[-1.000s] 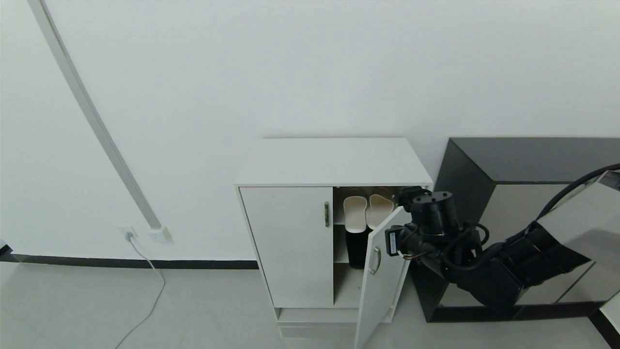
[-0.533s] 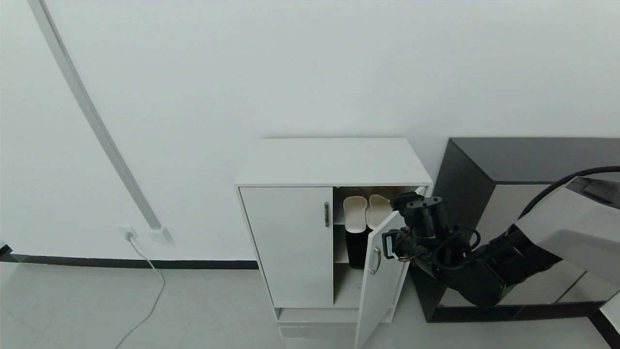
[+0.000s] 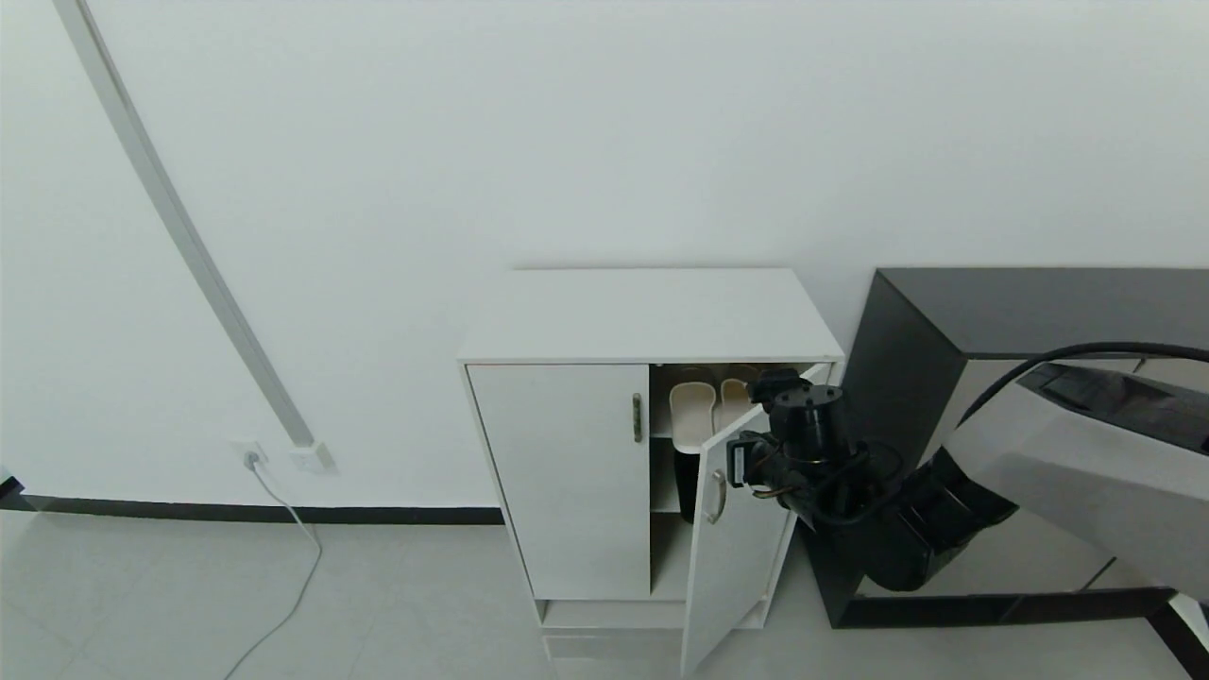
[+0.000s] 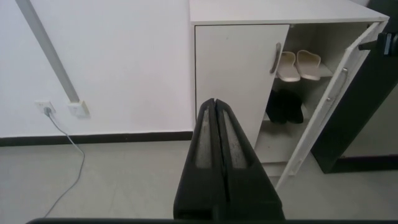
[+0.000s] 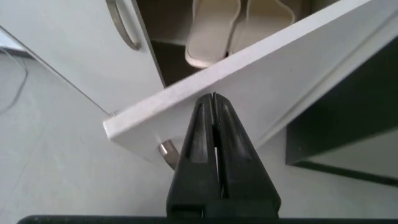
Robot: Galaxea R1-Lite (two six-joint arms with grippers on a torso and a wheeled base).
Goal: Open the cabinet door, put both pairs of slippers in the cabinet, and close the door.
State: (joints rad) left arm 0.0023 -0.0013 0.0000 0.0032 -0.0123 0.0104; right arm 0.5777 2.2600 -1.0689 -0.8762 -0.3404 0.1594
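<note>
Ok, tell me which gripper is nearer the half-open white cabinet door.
Right. The right gripper sits at the outer face of the door, near its top edge; the left gripper hangs well back, before the cabinet.

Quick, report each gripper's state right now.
Left gripper: closed, holding nothing.
Right gripper: closed, holding nothing, tips at the half-open white cabinet door.
</note>
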